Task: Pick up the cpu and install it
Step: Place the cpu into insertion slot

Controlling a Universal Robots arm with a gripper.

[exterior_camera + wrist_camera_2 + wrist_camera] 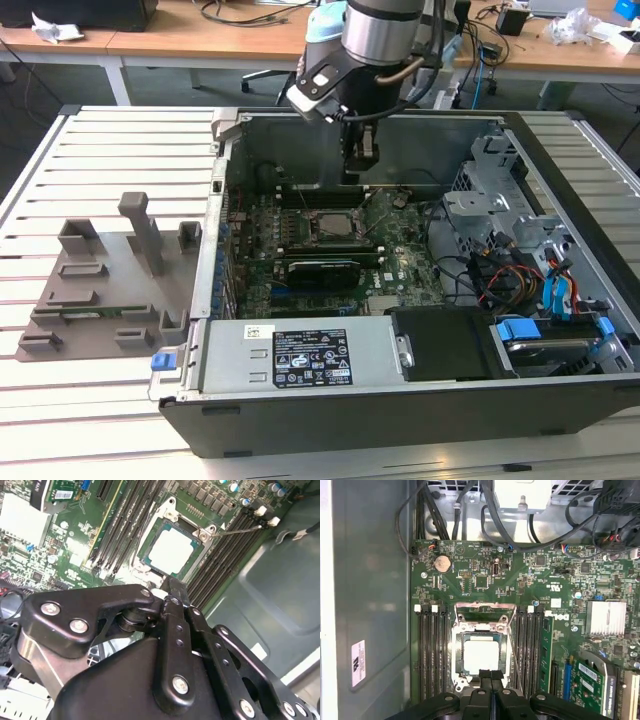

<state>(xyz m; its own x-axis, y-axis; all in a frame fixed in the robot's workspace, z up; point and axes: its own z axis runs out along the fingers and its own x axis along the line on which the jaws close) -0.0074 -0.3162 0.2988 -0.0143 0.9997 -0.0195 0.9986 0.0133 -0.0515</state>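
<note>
Silvery-topped cpu (481, 655): lies square in the socket frame (470, 627) on the green motherboard (470, 565). Gripper (491, 673) at the chip's edge, jaws pressed together, holding nothing. Your risk: off-centre downward pressure could tilt it and bend contacts.

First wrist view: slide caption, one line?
Silvery-white square cpu lies in its socket on the green motherboard; black gripper, shut, hangs at its edge.

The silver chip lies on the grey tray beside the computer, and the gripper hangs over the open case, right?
No: the chip sits in the socket inside the case, as the first wrist view shows. The gripper does hang over the case.
</note>
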